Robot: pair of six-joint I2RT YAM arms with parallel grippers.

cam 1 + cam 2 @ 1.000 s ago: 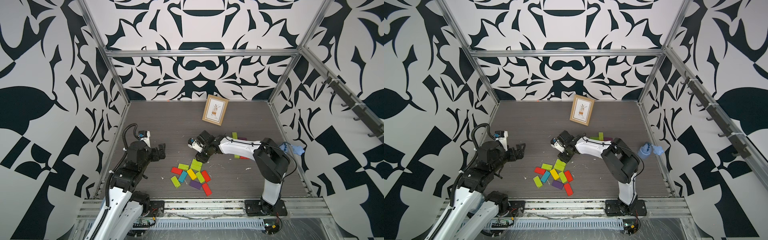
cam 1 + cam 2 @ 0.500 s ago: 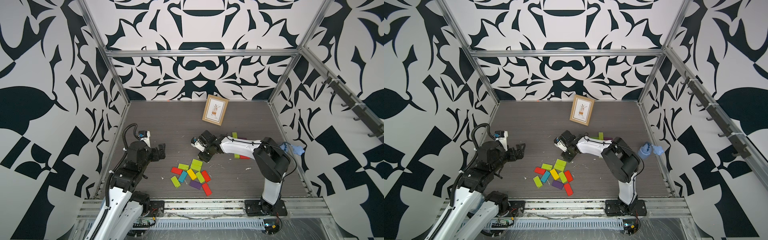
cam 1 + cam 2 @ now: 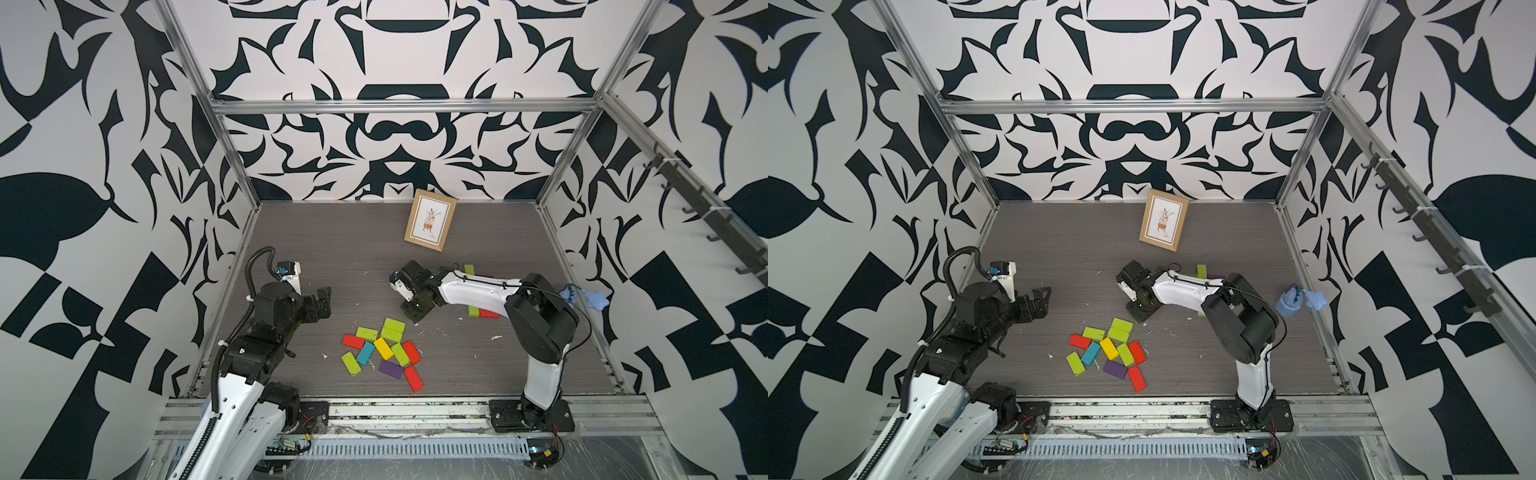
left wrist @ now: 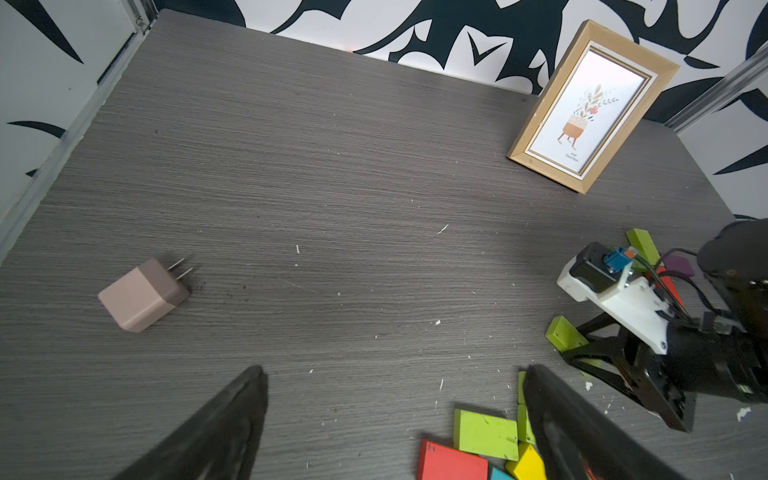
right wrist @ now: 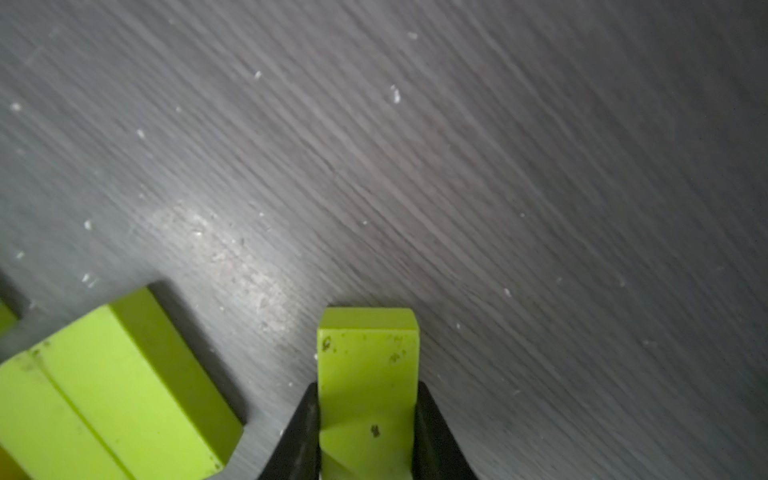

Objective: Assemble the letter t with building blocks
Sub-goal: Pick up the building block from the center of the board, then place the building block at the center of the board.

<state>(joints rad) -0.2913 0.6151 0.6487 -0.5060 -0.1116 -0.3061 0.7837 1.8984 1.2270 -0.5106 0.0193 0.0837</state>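
Note:
My right gripper (image 5: 366,386) is shut on a lime green building block (image 5: 368,353), which lies flat low over the table. In the left wrist view that block (image 4: 563,334) pokes out from the right gripper's fingers. In both top views the right gripper (image 3: 415,309) (image 3: 1140,309) covers it, just behind a loose cluster of building blocks (image 3: 382,351) (image 3: 1108,353) in lime green, red, blue, yellow and purple. A side-by-side lime green pair (image 5: 112,386) lies beside the held block. My left gripper (image 3: 322,301) (image 4: 395,370) hangs open and empty, left of the cluster.
A wooden picture frame (image 3: 430,219) leans at the back. More blocks (image 3: 473,311) lie partly hidden under the right forearm. A small pinkish plug adapter (image 4: 143,293) lies on the left of the table. A blue object (image 3: 586,297) sits by the right wall.
My right gripper's jaws have closed onto the lime green block; the arm has shifted a little to the right. The left arm and the block cluster have not moved.

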